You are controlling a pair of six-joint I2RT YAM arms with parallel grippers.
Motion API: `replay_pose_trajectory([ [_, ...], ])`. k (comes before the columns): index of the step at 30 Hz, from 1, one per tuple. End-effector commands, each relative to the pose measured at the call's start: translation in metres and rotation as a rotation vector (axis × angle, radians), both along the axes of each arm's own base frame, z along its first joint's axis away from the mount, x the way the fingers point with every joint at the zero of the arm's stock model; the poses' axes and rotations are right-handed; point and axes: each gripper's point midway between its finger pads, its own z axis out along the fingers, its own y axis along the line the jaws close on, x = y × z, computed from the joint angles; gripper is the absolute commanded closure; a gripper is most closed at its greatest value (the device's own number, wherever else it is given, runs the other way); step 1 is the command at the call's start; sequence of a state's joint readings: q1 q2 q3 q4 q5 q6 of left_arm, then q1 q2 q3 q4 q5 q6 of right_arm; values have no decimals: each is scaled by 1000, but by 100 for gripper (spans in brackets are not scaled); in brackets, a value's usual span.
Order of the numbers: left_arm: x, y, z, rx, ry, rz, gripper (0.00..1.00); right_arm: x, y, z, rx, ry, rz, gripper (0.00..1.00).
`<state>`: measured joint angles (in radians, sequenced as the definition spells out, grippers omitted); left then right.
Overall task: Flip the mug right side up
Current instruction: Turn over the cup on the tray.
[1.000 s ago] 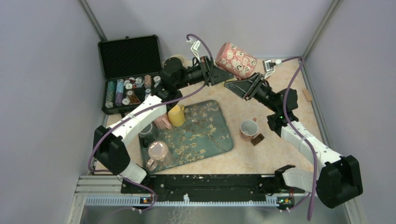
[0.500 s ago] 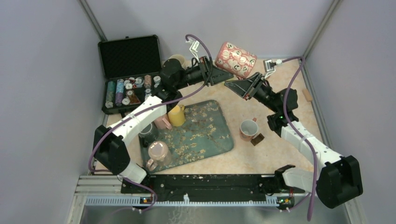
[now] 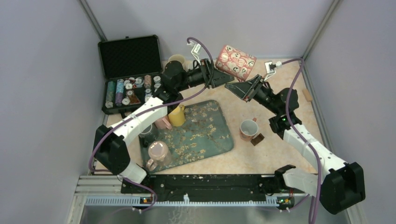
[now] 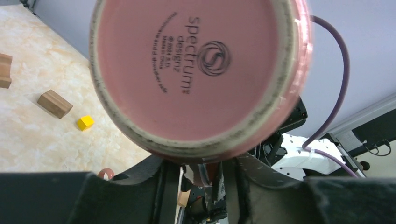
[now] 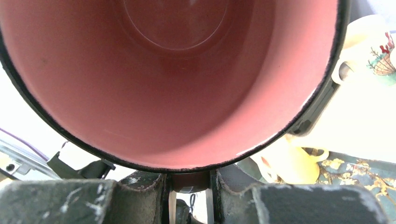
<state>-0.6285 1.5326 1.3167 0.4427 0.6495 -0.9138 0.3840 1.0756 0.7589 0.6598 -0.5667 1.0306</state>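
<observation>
A pink patterned mug (image 3: 236, 61) hangs on its side in the air at the back of the table, between both grippers. The left wrist view looks at its flat base (image 4: 201, 70), the right wrist view into its open mouth (image 5: 173, 79). My right gripper (image 3: 233, 86) (image 5: 189, 179) is shut on the mug's handle (image 5: 189, 182) from the right. My left gripper (image 3: 219, 78) (image 4: 201, 172) straddles the same handle (image 4: 208, 175) from the left, its jaws slightly open with a gap beside the handle.
A floral tray (image 3: 205, 135) lies mid-table with a yellow mug (image 3: 176, 115) and pink mugs (image 3: 158, 151) at its left. An orange mug (image 3: 246, 129) stands right of it. An open black case (image 3: 128, 56) sits back left, a white mug (image 3: 177, 59) behind, wood blocks (image 3: 307, 94) right.
The right gripper has closed onto the mug's handle. The left gripper's jaws have eased apart around it. The mug has hardly moved.
</observation>
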Motion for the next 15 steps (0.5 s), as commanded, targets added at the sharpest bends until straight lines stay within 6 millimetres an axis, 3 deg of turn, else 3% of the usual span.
replay_pose_trajectory([
  [1,-5,6,26,-48,-151,28,52,5,-14,31,32,-98,-102,100],
  [15,12,22,-10,128,-156,184,4,21,-23,8,-60,-22,-204,100],
])
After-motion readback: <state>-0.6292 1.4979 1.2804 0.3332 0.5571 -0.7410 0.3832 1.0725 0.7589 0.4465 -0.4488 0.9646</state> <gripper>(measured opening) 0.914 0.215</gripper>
